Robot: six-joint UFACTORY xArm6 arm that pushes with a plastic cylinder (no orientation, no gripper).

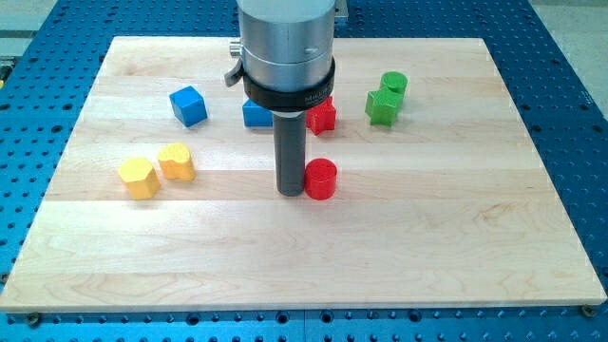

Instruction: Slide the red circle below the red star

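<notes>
Camera view
Tip: my tip [290,193], a bare rod with no claw to open or close, touching the red circle's left side.
Red circle [321,179]: mid-board, already below the red star [322,116], well apart.
Risk: a further rightward push likely carries it out from under the star.
Around: blue blocks [189,105] [255,114], green pair [386,100], yellow pair [157,170]; none obstruct.

My arm [287,43] comes down from the view's top as a wide grey cylinder ringed by a black collar; the dark rod hangs upright, my tip [290,193] low.
</notes>
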